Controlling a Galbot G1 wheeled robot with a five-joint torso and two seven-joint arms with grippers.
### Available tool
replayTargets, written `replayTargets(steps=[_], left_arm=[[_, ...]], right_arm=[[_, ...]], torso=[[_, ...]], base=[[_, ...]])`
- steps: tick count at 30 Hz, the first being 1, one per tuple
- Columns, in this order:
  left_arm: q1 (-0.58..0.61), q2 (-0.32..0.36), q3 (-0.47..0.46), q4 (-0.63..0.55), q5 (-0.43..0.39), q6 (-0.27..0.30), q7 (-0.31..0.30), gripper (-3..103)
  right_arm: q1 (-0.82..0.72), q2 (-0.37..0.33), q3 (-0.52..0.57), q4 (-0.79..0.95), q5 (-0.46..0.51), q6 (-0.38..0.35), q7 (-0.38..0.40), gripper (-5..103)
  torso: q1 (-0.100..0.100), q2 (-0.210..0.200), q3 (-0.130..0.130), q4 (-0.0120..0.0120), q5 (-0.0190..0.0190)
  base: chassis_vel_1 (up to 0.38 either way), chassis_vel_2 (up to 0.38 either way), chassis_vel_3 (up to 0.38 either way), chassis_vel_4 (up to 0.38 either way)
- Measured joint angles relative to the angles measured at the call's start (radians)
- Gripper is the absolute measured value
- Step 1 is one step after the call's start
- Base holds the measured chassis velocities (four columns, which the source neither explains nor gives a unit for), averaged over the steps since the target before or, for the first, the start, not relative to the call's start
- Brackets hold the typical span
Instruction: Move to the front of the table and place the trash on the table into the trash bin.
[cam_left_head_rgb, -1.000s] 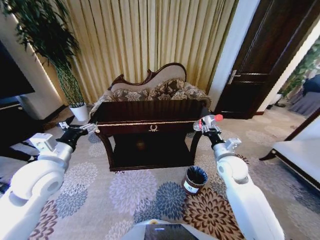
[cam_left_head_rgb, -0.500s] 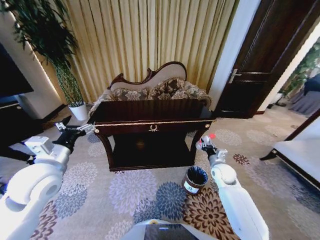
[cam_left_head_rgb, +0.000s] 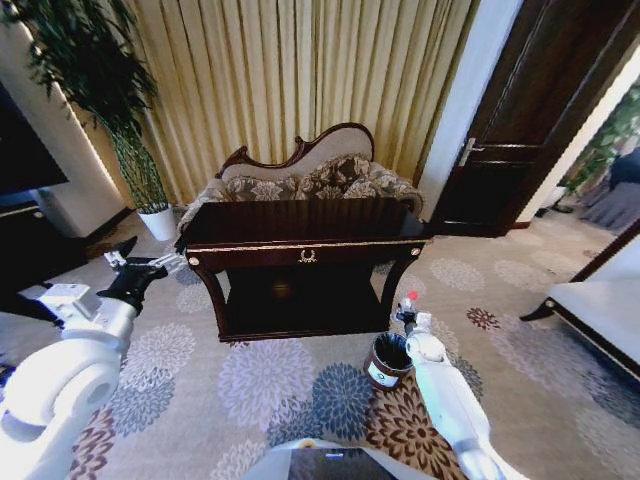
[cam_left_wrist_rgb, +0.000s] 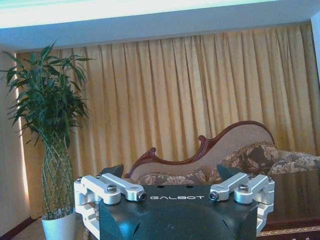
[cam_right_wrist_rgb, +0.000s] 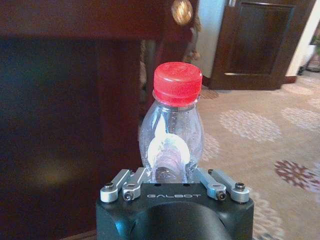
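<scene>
The bottle (cam_right_wrist_rgb: 171, 131) is standing with its long axis running crosswise to the right gripper (cam_right_wrist_rgb: 172, 176), red cap up; the fingers are clamping its clear body on both sides. In the head view the right gripper (cam_left_head_rgb: 406, 312) is hanging low beside the table's right front leg, just above the trash bin (cam_left_head_rgb: 389, 358), with the red cap pointing up. The table (cam_left_head_rgb: 300, 240) is sitting on a floral carpet (cam_left_head_rgb: 270, 385) with a carved sofa (cam_left_head_rgb: 310, 180) behind it, gold curtains (cam_left_head_rgb: 300, 80) beyond, and a dark door (cam_left_head_rgb: 525, 130) to the right. The bin is resting on the carpet near the table's right front corner. The left gripper (cam_left_head_rgb: 140, 268) is hovering off the table's left end with its fingers spread apart, and a potted plant (cam_left_head_rgb: 125, 150) is standing behind it
</scene>
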Motion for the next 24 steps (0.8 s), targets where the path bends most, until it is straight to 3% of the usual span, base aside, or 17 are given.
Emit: replayTargets(steps=[9, 18, 21, 23, 24], left_arm=[[0.0, 0.013, -0.016, 0.005, -0.017, -0.005, -0.002, 100], [-0.002, 0.035, -0.037, 0.026, -0.028, -0.014, -0.001, 100], [-0.002, 0.033, -0.037, 0.024, -0.028, -0.014, -0.001, 100], [-0.002, 0.033, -0.036, 0.022, -0.028, -0.014, -0.001, 100], [-0.002, 0.032, -0.034, 0.019, -0.028, -0.014, -0.001, 100]], right_arm=[[0.096, -0.012, 0.021, -0.262, -0.075, 0.134, 0.0, 28], [0.098, -0.001, 0.027, -0.276, -0.091, 0.137, 0.0, 28], [0.093, 0.006, 0.027, -0.259, -0.112, 0.136, 0.0, 41], [0.092, 0.007, 0.027, -0.257, -0.117, 0.136, 0.0, 41], [0.089, 0.008, 0.028, -0.254, -0.122, 0.138, 0.0, 52]], torso=[[0.0, 0.0, 0.0, 0.0003, -0.0001], [0.0, 0.0, 0.0, 0.0002, -0.0002], [0.0, 0.0, 0.0, 0.0003, -0.0002], [0.0, 0.0, 0.0, 0.0003, -0.0002], [0.0, 0.0, 0.0, 0.0002, -0.0002]], base=[[0.0, 0.0, 0.0, 0.0], [0.0, 0.0, 0.0, 0.0], [0.0, 0.0, 0.0, 0.0], [0.0, 0.0, 0.0, 0.0], [0.0, 0.0, 0.0, 0.0]])
